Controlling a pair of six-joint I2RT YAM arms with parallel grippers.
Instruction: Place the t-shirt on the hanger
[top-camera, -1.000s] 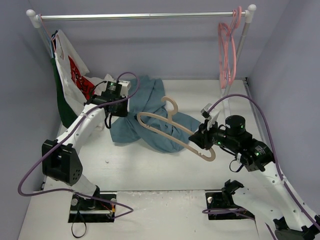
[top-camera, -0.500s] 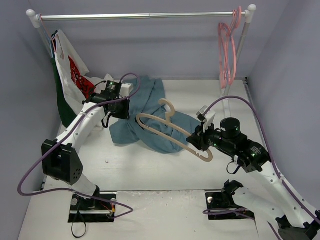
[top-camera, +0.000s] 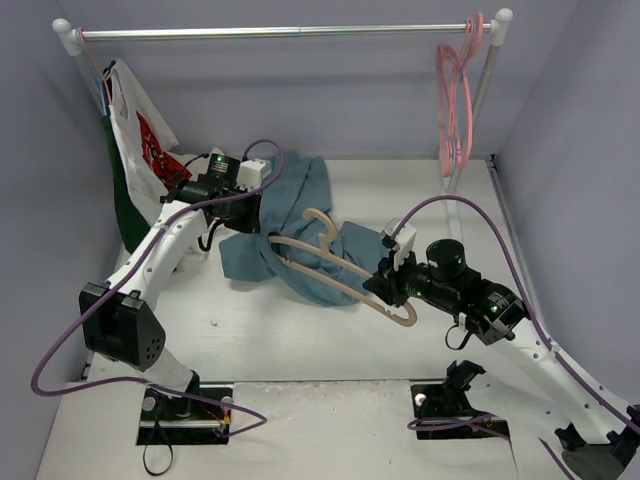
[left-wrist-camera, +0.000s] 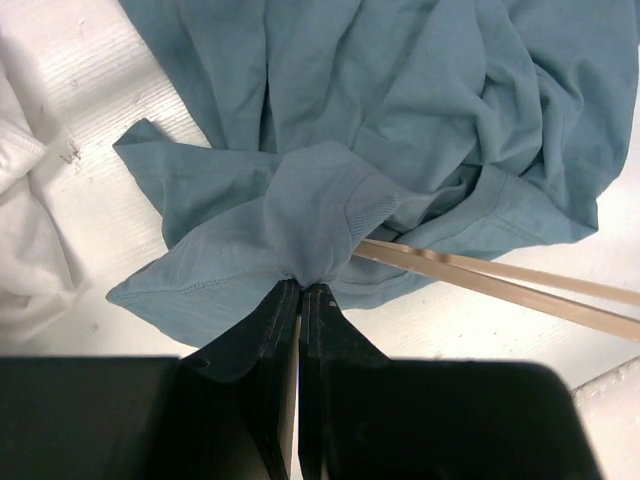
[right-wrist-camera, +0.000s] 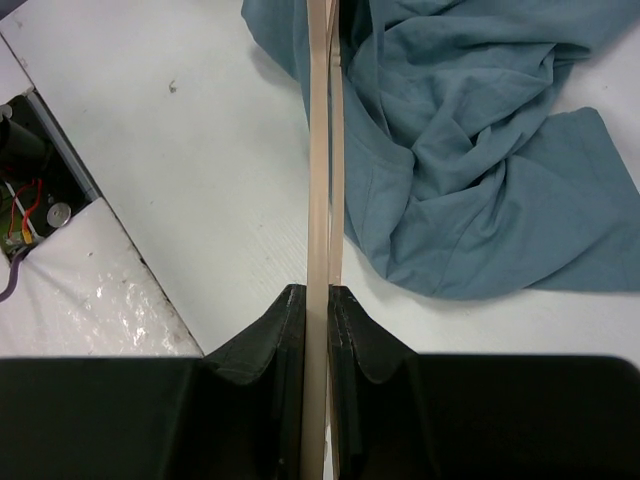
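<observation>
The teal-blue t-shirt (top-camera: 300, 215) lies crumpled on the table, left of centre; it also fills the left wrist view (left-wrist-camera: 400, 110) and shows in the right wrist view (right-wrist-camera: 470, 150). My left gripper (top-camera: 250, 205) (left-wrist-camera: 301, 285) is shut on a pinched fold of the t-shirt's edge. The beige hanger (top-camera: 335, 265) lies slanted over the shirt, its hook toward the back. My right gripper (top-camera: 385, 285) (right-wrist-camera: 316, 292) is shut on the hanger's right end (right-wrist-camera: 320, 180). The hanger's left end reaches under the cloth beside my left gripper; its bars (left-wrist-camera: 520, 285) show in the left wrist view.
A rail (top-camera: 280, 32) spans the back, with pink hangers (top-camera: 455, 100) at its right end. A white garment with red print (top-camera: 140, 125) and a dark green garment (top-camera: 122, 200) hang at the left. White cloth (left-wrist-camera: 30, 220) lies beside the shirt.
My right gripper has carried the hanger leftward, toward the shirt. My left gripper has risen slightly with the pinched cloth, and the hanger's left end now sits at that fold.
</observation>
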